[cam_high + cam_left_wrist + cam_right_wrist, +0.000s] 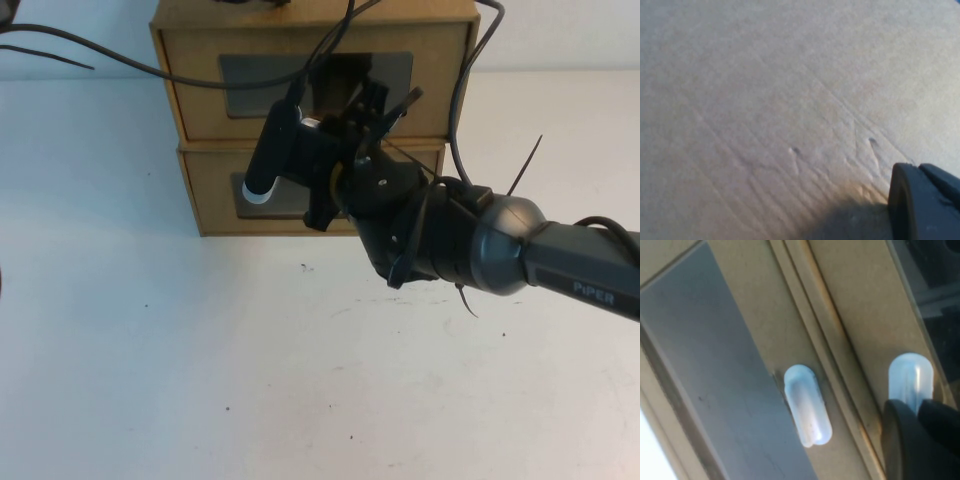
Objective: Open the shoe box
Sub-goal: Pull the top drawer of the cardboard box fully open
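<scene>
Right tool (pixel 380 100) raised off the worktop and pressed in close to the front of the upper shoe box (pixel 200 60), at the tab below the middle of its grey window panel (pixel 260 85); open or closed, cannot tell from any view. In the right wrist view, close against brown cardboard: a near tab (pixel 910 376), pale and translucent, with a dark part of the tool overlapping its end, touching or merely in front, cannot tell; a second tab (pixel 807 406) of the same kind just beside it, across a seam in the cardboard, at the edge of a grey panel. Behind the tool, the right arm (pixel 500 245), dark and rounded, reaching in from the right edge of the high view, tilted up toward the boxes, with black ties sticking out and a black cable (pixel 100 55) looping over the box top. Upper shoe box closed, stacked squarely on the lower shoe box (pixel 210 210), also closed, both at the far side of the white worktop (pixel 200 380), fronts facing the robot. Left tool (pixel 925 200) just in the high view, at its top edge; in the left wrist view only a dark corner of it, low over the creased cardboard of the upper box's top, nothing held in sight; open or closed, cannot tell.
</scene>
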{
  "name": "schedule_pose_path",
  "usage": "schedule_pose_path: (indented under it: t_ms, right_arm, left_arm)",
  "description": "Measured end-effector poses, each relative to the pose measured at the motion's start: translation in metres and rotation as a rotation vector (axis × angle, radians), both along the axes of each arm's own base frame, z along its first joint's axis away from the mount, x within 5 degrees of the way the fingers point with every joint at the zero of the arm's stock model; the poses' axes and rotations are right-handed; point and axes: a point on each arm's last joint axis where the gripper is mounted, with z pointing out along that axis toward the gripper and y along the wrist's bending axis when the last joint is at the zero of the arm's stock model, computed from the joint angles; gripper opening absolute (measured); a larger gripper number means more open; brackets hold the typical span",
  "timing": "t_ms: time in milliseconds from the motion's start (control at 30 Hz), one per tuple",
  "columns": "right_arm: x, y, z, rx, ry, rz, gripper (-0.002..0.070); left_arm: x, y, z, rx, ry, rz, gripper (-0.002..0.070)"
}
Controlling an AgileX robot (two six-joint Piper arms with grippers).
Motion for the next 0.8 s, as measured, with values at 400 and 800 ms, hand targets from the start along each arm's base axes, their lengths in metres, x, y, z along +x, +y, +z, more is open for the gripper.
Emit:
schedule_pose_path:
  t_ms: [400, 800]
  right_arm:
    - [-0.001, 0.001, 0.0, -0.051, -0.018, 0.008, 0.0015]
    - [-0.012, 0.004, -0.005, -0.146, -0.049, -0.002, 0.0011]
  left_arm:
    - [0.0, 0.0, 0.0, 0.0, 0.0, 0.0, -0.0005]
    - [0.0, 0.0, 0.0, -0.002, 0.007, 0.001, -0.0005]
